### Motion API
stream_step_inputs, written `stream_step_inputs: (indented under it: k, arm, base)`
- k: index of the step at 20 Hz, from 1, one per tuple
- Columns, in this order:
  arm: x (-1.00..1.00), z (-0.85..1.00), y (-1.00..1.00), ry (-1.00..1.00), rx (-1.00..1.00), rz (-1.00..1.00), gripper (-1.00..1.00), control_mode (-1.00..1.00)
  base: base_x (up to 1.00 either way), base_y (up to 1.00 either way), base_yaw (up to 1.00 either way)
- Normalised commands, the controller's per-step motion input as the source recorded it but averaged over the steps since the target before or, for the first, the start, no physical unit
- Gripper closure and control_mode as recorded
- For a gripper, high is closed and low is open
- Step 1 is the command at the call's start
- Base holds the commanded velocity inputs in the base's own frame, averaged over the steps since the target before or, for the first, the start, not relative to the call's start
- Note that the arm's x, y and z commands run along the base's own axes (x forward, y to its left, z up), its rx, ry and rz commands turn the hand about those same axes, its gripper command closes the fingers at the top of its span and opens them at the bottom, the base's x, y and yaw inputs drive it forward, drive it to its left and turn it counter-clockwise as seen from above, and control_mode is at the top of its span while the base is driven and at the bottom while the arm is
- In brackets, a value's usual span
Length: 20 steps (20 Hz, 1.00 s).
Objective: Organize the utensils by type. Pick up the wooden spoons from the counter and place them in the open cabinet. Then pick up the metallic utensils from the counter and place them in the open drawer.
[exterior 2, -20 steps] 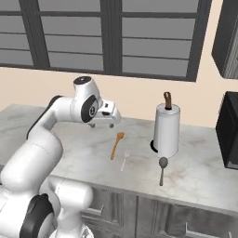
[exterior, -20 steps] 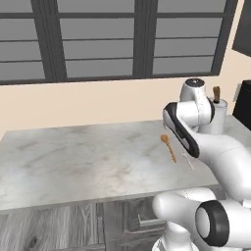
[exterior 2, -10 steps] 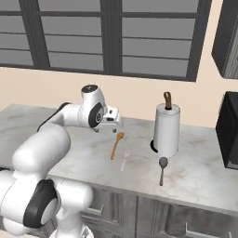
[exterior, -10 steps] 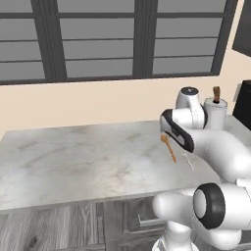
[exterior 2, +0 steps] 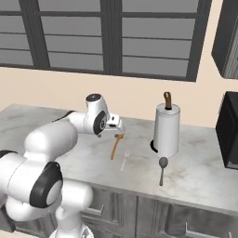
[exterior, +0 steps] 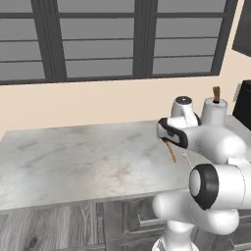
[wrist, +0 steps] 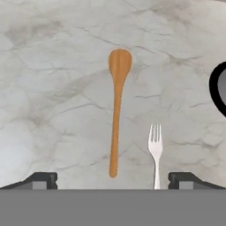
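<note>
wooden spoon (wrist: 116, 110) between open gripper (wrist: 112, 178) tips

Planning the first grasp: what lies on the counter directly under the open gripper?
A wooden spoon lies flat on the counter, a silver fork beside it, apart. The open gripper hovers above; the fork's handle end is cut off.

One wooden spoon (wrist: 116, 110), one silver fork (wrist: 155, 145), one dark metal spoon (exterior 2: 162, 168), one paper-towel roll (exterior 2: 167, 129).
</note>
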Motion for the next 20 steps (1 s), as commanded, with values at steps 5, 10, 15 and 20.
stream_step_inputs:
  k: [5,10,15,20]
  arm:
    - [0.29,-0.41,-0.05,0.04,0.00,0.05,-1.00,-1.00]
    - [0.20,-0.38,-0.07,0.02,0.00,0.04,-1.00,-1.00]
    - [0.15,-0.33,-0.11,0.01,0.00,0.06,-1.00,-1.00]
    - [0.13,-0.31,-0.09,0.00,0.00,0.06,-1.00,-1.00]
  base:
    - [0.00,0.00,0.00]
    - [0.00,0.00,0.00]
    - [0.00,0.00,0.00]
    - [0.00,0.00,0.00]
